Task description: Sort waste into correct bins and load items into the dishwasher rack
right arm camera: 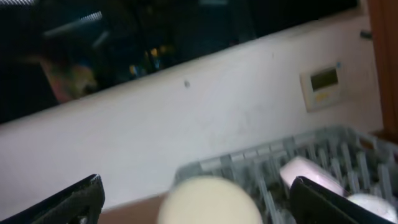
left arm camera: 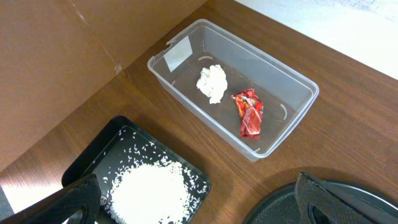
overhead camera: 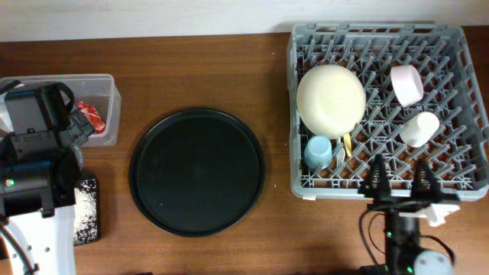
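The grey dishwasher rack holds the cream plate, pink bowl, white cup, light blue cup and yellow fork. The clear tub holds the white tissue and red wrapper. The black bin holds the rice grains. My left gripper is open and empty above the table near the clear tub and the black bin. My right gripper is open and empty at the rack's near edge; its view shows the blurred plate and bowl.
A large round black tray lies mid-table; its edge shows in the left wrist view. A white wall with a small panel stands behind the rack. The left arm's body covers part of the bins.
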